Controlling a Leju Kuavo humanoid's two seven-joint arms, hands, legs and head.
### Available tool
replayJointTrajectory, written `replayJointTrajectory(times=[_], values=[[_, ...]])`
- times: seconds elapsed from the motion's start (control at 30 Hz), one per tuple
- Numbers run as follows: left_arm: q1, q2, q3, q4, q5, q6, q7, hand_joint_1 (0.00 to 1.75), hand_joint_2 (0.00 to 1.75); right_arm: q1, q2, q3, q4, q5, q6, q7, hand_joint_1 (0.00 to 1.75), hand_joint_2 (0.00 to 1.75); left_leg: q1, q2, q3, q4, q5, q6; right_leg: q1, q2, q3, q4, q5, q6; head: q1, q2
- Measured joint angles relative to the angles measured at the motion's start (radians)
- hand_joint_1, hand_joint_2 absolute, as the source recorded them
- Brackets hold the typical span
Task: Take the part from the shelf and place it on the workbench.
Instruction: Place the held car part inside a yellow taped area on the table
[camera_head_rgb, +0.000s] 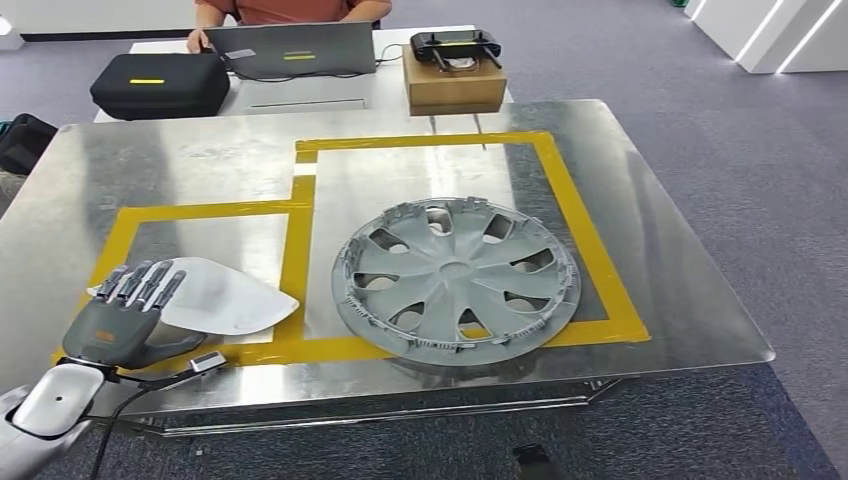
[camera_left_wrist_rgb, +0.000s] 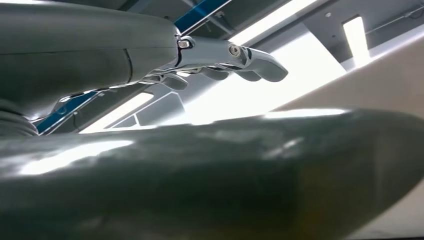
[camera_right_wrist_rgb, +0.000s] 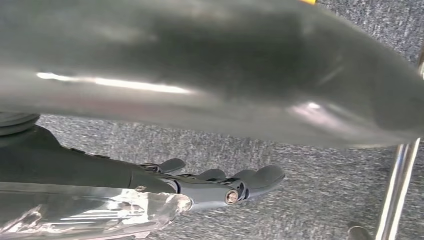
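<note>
A grey wheel cover (camera_head_rgb: 456, 276) lies flat on the metal workbench (camera_head_rgb: 200, 160), inside the larger yellow-taped rectangle, its near rim over the tape line. In the smaller taped rectangle to the left lies a white curved part (camera_head_rgb: 225, 297). My left hand (camera_head_rgb: 128, 315) is at the bench's near left corner, fingers straight and spread, their tips over the white part's left edge, holding nothing. The left wrist view shows those fingers (camera_left_wrist_rgb: 235, 57) stretched out. My right hand (camera_right_wrist_rgb: 220, 187) hangs over grey carpet with its fingers extended and nothing in them.
Behind the bench stands a white table with a black case (camera_head_rgb: 160, 84), a laptop (camera_head_rgb: 295, 50) with a person seated at it, and a cardboard box (camera_head_rgb: 453, 84) carrying a black controller. A metal table leg (camera_right_wrist_rgb: 397, 192) stands close to my right hand.
</note>
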Motion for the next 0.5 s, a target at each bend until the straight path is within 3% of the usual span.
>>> replayJointTrajectory(times=[0.07,0.17,0.2,0.27,0.33,0.37,0.4,0.43,0.5], values=[[0.002,-0.002,0.011,0.000,0.000,0.000,-0.006,0.00,0.00,-0.001,0.000,0.000,0.000,-0.001,0.000,0.000,0.00,0.00,-0.002,-0.002,-0.005,0.008,0.001,-0.015,-0.001,0.006,0.031,-0.063,0.023,-0.010,0.000,0.000],[0.007,-0.003,0.022,0.000,0.000,0.000,-0.008,0.00,0.00,0.001,0.000,0.000,0.000,-0.001,0.000,0.001,0.00,0.00,0.000,-0.003,-0.011,0.007,0.007,-0.031,0.001,0.010,0.021,-0.057,0.032,-0.035,-0.001,0.000],[0.009,-0.004,0.025,0.000,0.000,0.000,-0.009,0.00,0.00,0.001,0.000,0.000,0.000,-0.001,0.000,0.001,0.00,0.00,0.002,-0.002,-0.017,0.018,-0.006,-0.035,0.001,0.010,0.017,-0.057,0.036,-0.043,-0.001,0.000],[0.012,-0.005,0.030,0.000,0.000,0.000,-0.012,0.00,0.00,0.000,0.000,0.000,0.000,-0.002,0.000,0.001,0.00,0.00,0.003,0.000,-0.052,0.101,-0.072,-0.041,0.000,0.008,0.004,-0.058,0.046,-0.057,-0.002,0.000],[0.016,-0.007,0.035,0.000,0.000,0.000,-0.015,0.00,0.00,0.001,0.000,0.000,0.000,-0.002,0.000,0.001,0.00,0.00,0.003,0.001,-0.106,0.239,-0.150,-0.042,0.002,0.006,-0.013,-0.058,0.058,-0.063,-0.002,0.000],[0.020,-0.008,0.037,0.000,0.000,0.000,-0.016,0.00,0.00,0.002,0.000,0.000,0.000,-0.002,-0.001,0.001,0.00,0.00,0.003,0.001,-0.119,0.285,-0.169,-0.042,0.003,0.005,-0.022,-0.058,0.065,-0.063,-0.002,0.000],[0.023,-0.010,0.038,0.000,0.000,0.000,-0.017,0.00,0.00,0.003,0.000,0.000,0.000,-0.002,-0.001,0.001,0.00,0.00,0.003,0.001,-0.113,0.294,-0.170,-0.041,0.004,0.004,-0.031,-0.058,0.072,-0.062,-0.002,0.000],[0.025,-0.012,0.039,0.000,0.000,0.000,-0.017,0.00,0.00,0.004,0.000,0.000,0.000,-0.002,-0.001,0.001,0.00,0.00,0.003,0.001,-0.088,0.264,-0.155,-0.039,0.004,0.004,-0.039,-0.058,0.079,-0.060,-0.002,0.000],[0.024,-0.014,0.045,0.000,0.000,0.000,-0.018,0.00,0.00,0.003,0.000,0.000,0.000,-0.003,-0.001,0.001,0.00,0.00,0.003,0.001,0.006,0.127,-0.112,-0.034,0.005,0.004,-0.052,-0.056,0.094,-0.053,-0.002,0.000]])
